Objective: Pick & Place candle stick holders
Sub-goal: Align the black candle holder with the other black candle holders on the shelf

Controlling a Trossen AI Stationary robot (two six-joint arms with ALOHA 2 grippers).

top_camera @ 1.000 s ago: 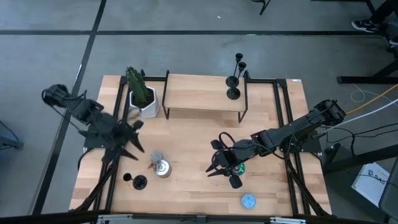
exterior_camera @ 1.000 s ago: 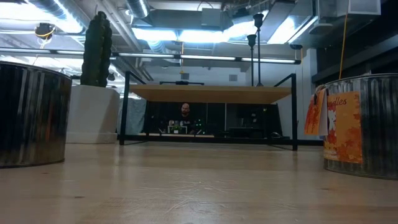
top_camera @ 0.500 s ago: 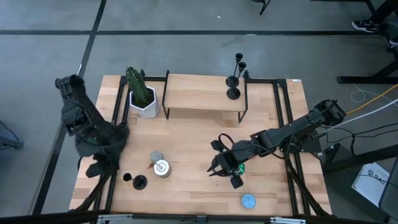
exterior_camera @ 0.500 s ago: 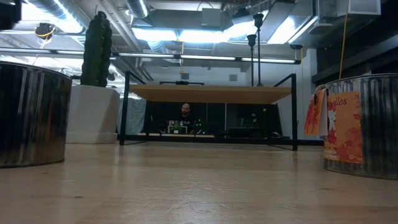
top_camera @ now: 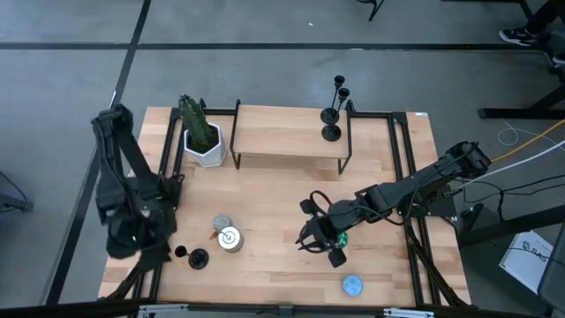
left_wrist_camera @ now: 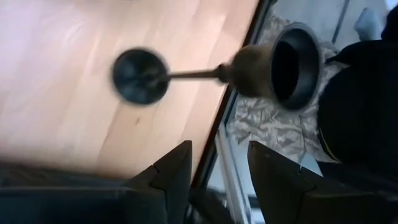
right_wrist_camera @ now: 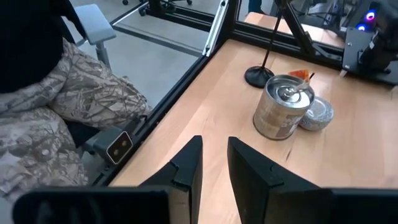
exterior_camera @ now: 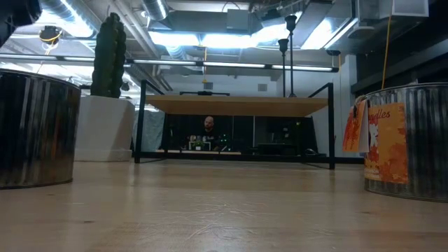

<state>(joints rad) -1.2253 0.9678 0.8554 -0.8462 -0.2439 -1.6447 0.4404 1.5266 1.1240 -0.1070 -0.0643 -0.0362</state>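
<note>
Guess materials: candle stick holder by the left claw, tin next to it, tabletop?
Candle stick holder: looks like dark matte metal, dull sheen on its cup, thin stem.
Tin: bare silver metal, reflective wall and lid.
Tabletop: light wood, visible plank seams and grain, probably sealed.

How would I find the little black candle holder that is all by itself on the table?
Start at the white pot with the green cactus, then move toward the table's front edge to the round silver tin. Beside it stands the lone matte-black candle stick holder, near the left gripper; the other black holders stand on the raised wooden shelf.
</note>
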